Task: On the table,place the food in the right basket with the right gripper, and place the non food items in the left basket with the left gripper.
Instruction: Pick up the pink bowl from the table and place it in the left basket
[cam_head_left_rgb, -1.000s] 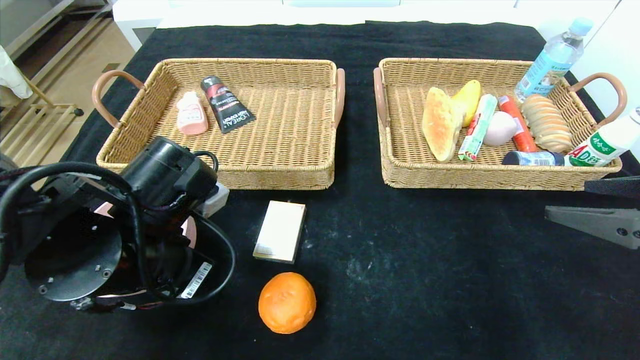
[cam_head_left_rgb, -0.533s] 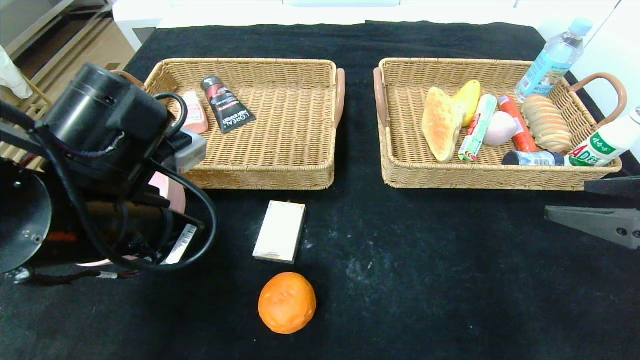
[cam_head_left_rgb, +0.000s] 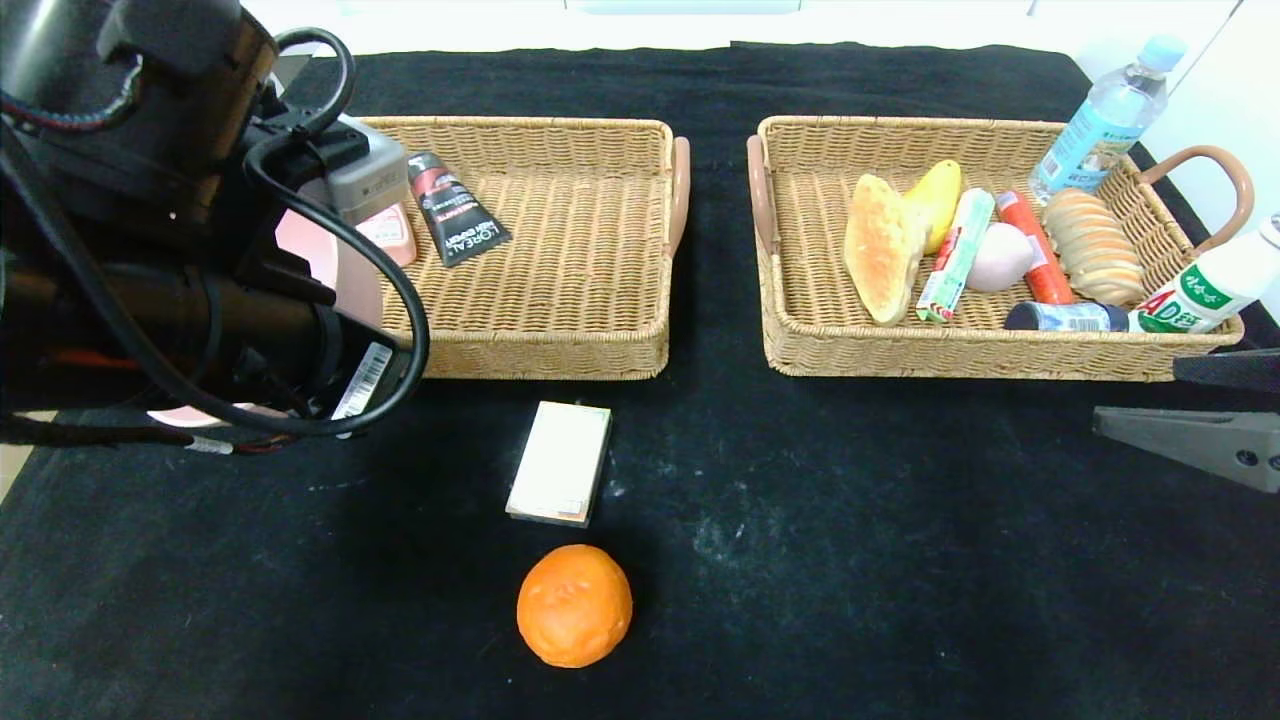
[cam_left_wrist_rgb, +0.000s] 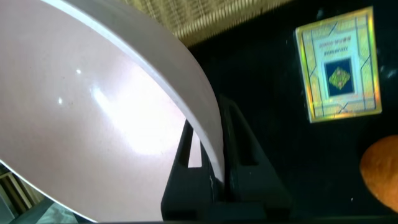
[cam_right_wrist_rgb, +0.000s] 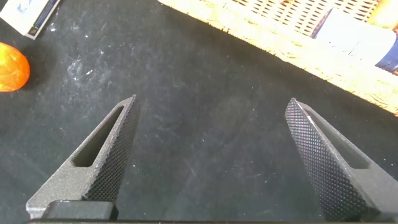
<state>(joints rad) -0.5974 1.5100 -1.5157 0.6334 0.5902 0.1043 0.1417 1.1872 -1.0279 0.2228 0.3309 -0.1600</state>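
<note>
One pink plate (cam_left_wrist_rgb: 106, 118) sits pinched in your left end effector (cam_left_wrist_rgb: 208, 171) beside the left basket (cam_head_left_rgb: 560, 345); next, carry it over and release, while your right end effector (cam_right_wrist_rgb: 211, 155) waits wide.

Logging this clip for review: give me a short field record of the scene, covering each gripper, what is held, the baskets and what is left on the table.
left gripper: jaws shut on the rim of a pink plate, raised at the left basket's near corner
right gripper: jaws open, empty, raised over the table in front of the right basket
left basket: pink bottle, black tube
right basket: bread, sausage, other food
left on table: orange, small box
</note>
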